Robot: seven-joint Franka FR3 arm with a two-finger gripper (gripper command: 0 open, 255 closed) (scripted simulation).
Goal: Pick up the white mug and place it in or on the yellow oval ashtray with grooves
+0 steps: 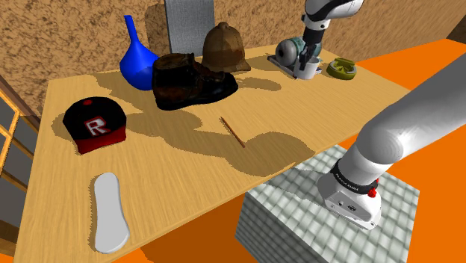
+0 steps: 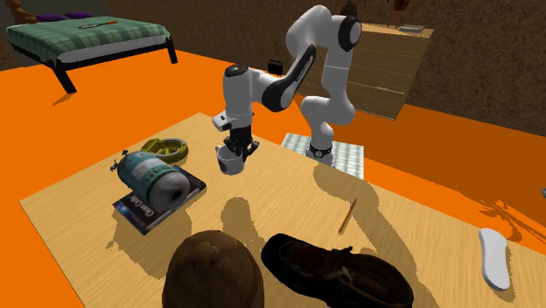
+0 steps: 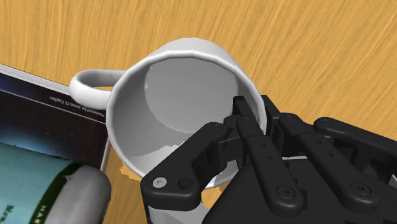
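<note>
1. hand (image 3: 257, 118): fingers almost closed, one inside and one outside the wall of the white mug (image 3: 178, 89); reads as a pinch on the rim, on the side away from the handle (image 3: 89, 86)
2. mug is upright, mouth up and empty, under the hand over the desk (image 3: 305, 38); can't tell if the base sits on the wood or is just clear of it
3. handling, my read: rigid, smooth, probably slick, light when empty; chips if knocked
4. the hold is off-centre, so expect the mug to tilt on the fingers; a deeper bite on the wall beats a fingertip pinch
5. the handle is a poor place to grab, as it points at the book (image 3: 51, 108), just beside its edge
6. a teal canister (image 2: 157, 179) lies on that book, so keep the path away from that side
7. yellow-green ashtray (image 1: 342, 69): near the mug, apart from it, nothing between them in the shoulder view
8. it looks shallow with a grooved rim, so the mug may rock there; set it down slow and centred
9. further off and out of the way: pencil (image 1: 231, 132), brown shoe (image 1: 190, 82), brown hat (image 1: 226, 46), blue vase (image 1: 137, 61), black cap (image 1: 93, 123)
</note>
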